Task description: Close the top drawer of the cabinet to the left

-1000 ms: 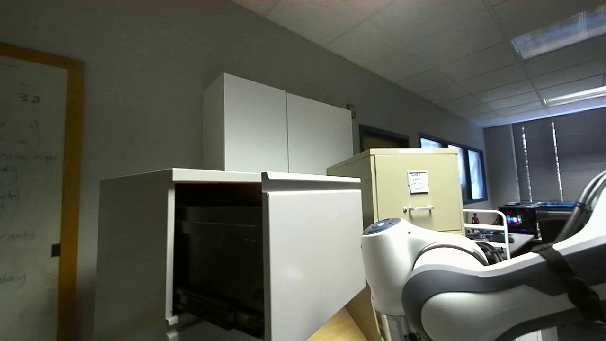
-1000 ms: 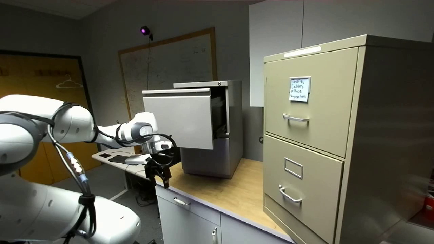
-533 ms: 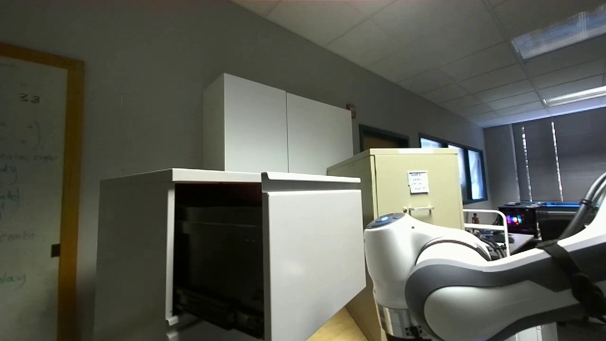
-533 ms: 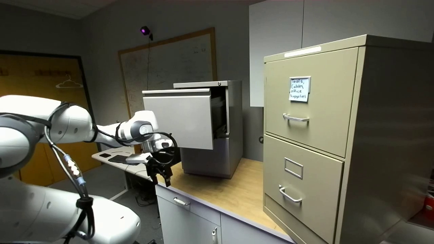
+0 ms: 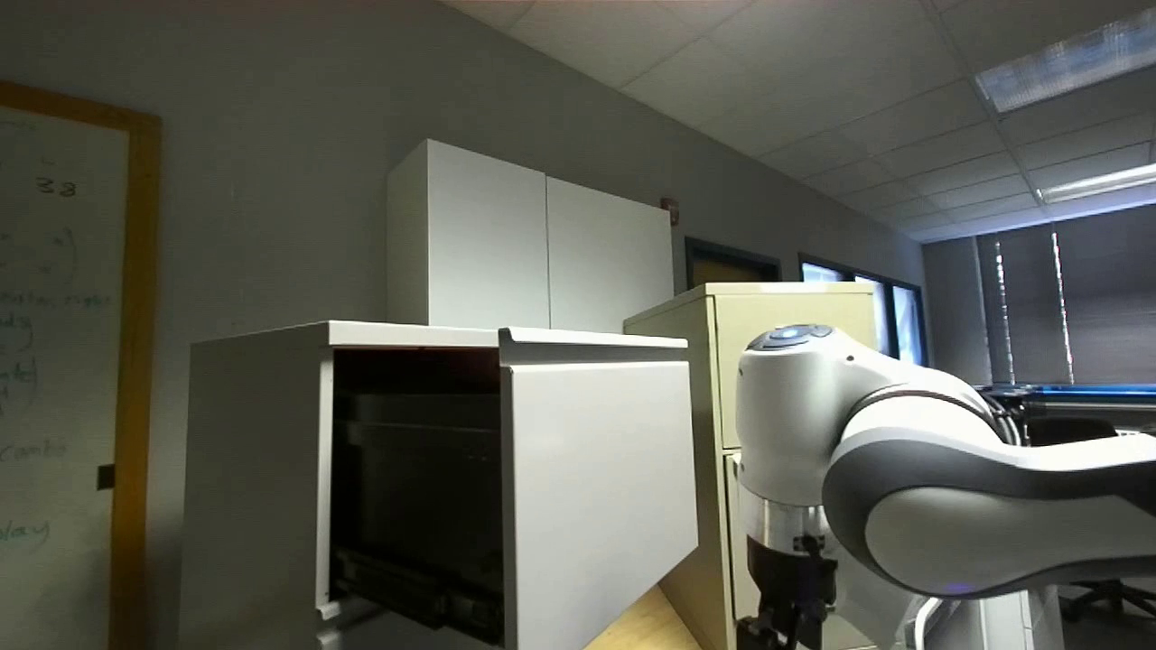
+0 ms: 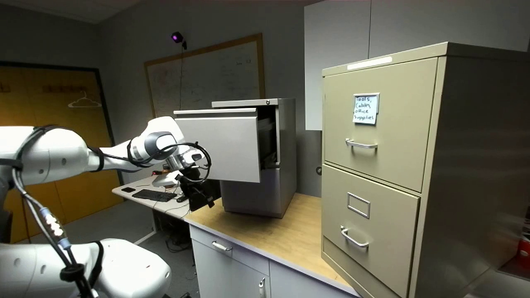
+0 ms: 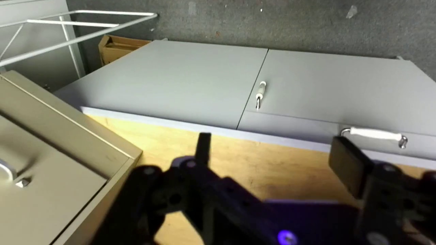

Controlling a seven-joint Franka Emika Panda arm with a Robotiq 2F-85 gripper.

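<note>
The black gripper (image 7: 275, 157) has its two fingers spread wide, with the flat yellow wooden tabletop (image 7: 255, 166) showing between them. In an exterior view there is a gap between the gripper and the flat-fronted, pale grey top drawer (image 5: 601, 487), which sticks far out of the boxy pale grey metal cabinet (image 6: 286, 174) standing on that wood.

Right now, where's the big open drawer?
In both exterior views, the open top drawer sticks out of the grey cabinet, left of the beige filing cabinet.
</note>
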